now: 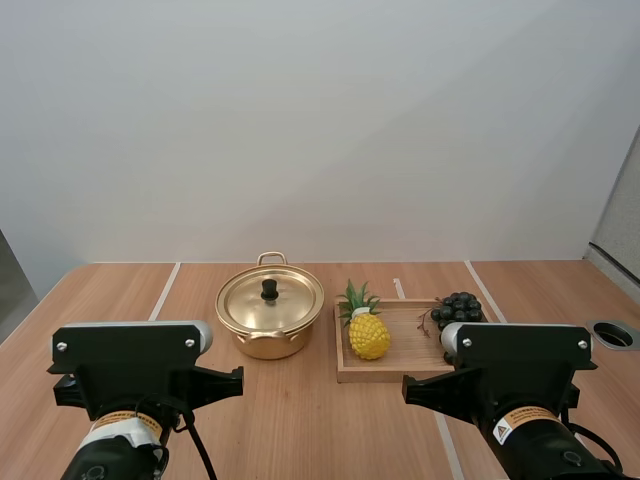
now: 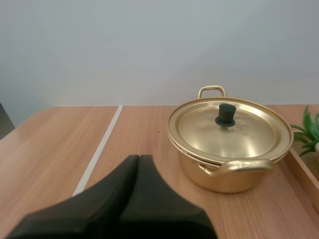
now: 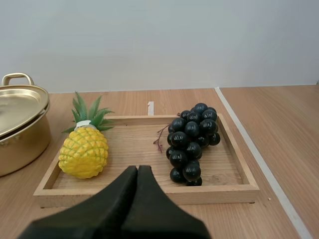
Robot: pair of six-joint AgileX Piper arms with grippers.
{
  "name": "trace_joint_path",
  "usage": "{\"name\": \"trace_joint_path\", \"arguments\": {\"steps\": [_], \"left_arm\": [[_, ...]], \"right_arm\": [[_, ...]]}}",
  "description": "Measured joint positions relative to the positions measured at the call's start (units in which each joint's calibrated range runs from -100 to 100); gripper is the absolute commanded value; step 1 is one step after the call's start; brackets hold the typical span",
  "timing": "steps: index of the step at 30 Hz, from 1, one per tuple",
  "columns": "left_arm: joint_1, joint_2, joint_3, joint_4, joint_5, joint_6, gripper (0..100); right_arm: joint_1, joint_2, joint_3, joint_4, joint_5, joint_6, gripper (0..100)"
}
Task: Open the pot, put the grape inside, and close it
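A gold pot (image 1: 270,320) stands on the wooden table with its lid (image 2: 229,130) on, a black knob (image 2: 225,114) at the lid's centre. To its right a wooden tray (image 1: 395,368) carries a bunch of dark grapes (image 3: 192,142) at its right end. My left gripper (image 2: 138,158) is shut on nothing, its fingers together as one dark wedge, short of the pot and to its left. My right gripper (image 3: 137,169) is also shut on nothing, just before the tray's near rim (image 3: 149,195), left of the grapes.
A yellow toy pineapple (image 3: 83,149) with green leaves lies at the left end of the tray, beside the pot. White tape lines (image 2: 99,149) run along the table. A round hole (image 1: 614,334) sits in the tabletop at the far right.
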Motion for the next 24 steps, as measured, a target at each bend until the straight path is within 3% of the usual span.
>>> {"name": "trace_joint_path", "arguments": {"steps": [14, 19, 24], "left_arm": [[0.00, 0.00, 0.00, 0.00, 0.00, 0.00, 0], [0.00, 0.00, -0.54, 0.51, -1.69, 0.52, 0], [0.00, -0.06, -9.40, 1.41, -2.66, 0.80, 0]], "right_arm": [[0.00, 0.00, 0.00, 0.62, 0.00, 0.00, 0], [0.00, 0.00, 0.00, 2.31, -8.40, -0.09, 0], [0.00, -0.08, -9.04, 4.27, -10.21, -0.09, 0]]}}
